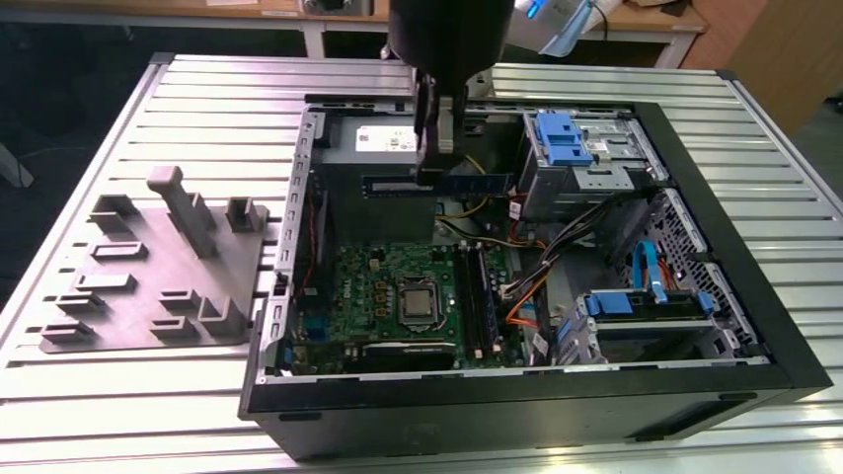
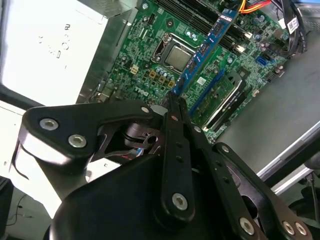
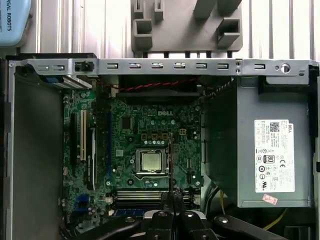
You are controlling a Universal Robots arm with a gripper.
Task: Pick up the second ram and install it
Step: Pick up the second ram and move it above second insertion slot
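The second ram point(image 1: 455, 184) is a narrow dark blue-green stick hanging level over the open computer case, above the gap between the power supply and the motherboard. My gripper point(image 1: 432, 176) is shut on it near its middle, coming straight down from above. In the second wrist view the ram point(image 2: 202, 50) sticks out from my gripper point(image 2: 173, 102) over the green motherboard point(image 2: 145, 55). The first wrist view has the ram point(image 3: 171, 160) edge-on above the processor, with my gripper point(image 3: 172, 194) over the long black slots point(image 3: 142, 194). In the exterior view the slots point(image 1: 477, 296) lie beside the processor.
The black case point(image 1: 527, 405) lies open on a slatted metal table. A grey power-supply box point(image 3: 270, 155) fills one corner. Blue drive cages point(image 1: 574, 143) and orange and black cables point(image 1: 527, 286) crowd the exterior view's right. A grey moulded fixture point(image 1: 158, 267) sits on the table to the left.
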